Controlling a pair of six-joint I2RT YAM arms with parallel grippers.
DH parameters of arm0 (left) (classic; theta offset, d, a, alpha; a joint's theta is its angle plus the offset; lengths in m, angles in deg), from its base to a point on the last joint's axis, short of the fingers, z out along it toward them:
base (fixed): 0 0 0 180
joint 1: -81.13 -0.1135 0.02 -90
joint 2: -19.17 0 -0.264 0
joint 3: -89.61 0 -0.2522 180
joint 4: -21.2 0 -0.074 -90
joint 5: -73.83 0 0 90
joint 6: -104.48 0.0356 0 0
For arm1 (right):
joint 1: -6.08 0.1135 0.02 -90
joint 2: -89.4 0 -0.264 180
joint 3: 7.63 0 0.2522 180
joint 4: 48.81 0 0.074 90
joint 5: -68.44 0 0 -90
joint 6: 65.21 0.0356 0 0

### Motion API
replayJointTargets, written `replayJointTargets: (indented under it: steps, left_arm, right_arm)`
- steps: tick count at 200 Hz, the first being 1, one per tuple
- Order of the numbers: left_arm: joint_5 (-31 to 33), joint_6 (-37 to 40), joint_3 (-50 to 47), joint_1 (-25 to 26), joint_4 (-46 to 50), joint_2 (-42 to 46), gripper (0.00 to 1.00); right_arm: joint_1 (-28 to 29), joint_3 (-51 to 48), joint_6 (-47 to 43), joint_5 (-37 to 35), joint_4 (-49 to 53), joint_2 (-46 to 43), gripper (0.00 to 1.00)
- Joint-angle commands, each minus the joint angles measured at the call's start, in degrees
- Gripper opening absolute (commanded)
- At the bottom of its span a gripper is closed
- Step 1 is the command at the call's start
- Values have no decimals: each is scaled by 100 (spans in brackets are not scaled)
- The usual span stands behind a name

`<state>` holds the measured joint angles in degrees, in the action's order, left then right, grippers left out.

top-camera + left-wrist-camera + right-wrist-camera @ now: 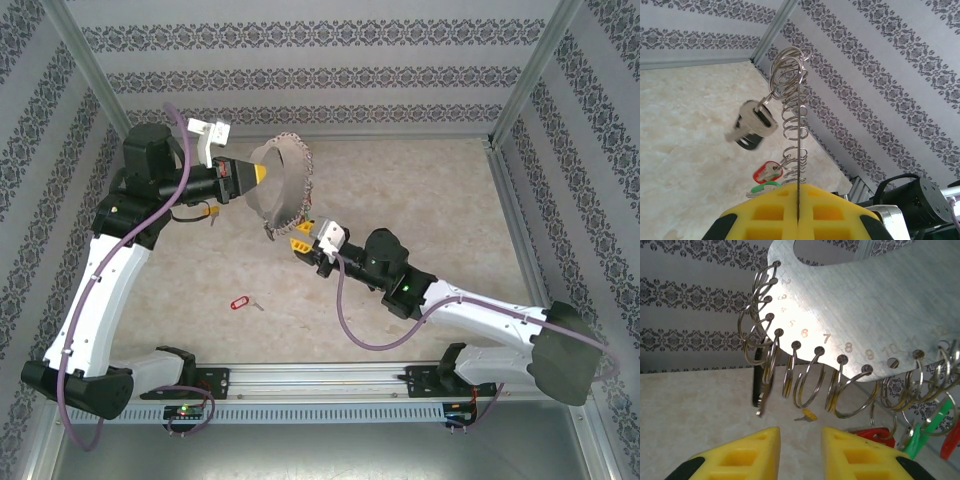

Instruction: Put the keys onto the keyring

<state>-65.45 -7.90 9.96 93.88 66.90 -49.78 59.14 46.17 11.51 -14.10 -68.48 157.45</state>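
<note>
left gripper (798, 200) clamps keyring (855, 305) edge so rings face right gripper (800, 440), fingers apart, empty; red key (238, 301) loose near-left

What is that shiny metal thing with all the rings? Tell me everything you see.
A flat, curved plate of brushed silvery metal, held in the air with its edge clamped in the left hand. Numbered holes along its rim carry split rings; some hold keys with black, red or green tags.
</note>
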Motion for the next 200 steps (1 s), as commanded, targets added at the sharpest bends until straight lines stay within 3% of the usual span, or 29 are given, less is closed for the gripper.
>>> replayJointTargets:
  steps: [1, 64, 200]
  left_arm:
    - [-309, 4, 226, 34, -119, -56, 0]
    - [-517, 110, 269, 33, 119, -198, 0]
    - [-592, 322, 394, 25, 223, -207, 0]
  right_arm:
    - [52, -66, -70, -142, -248, -151, 27]
    - [47, 5, -102, -280, -293, -174, 20]
    - [47, -157, -192, -559, -231, -343, 22]
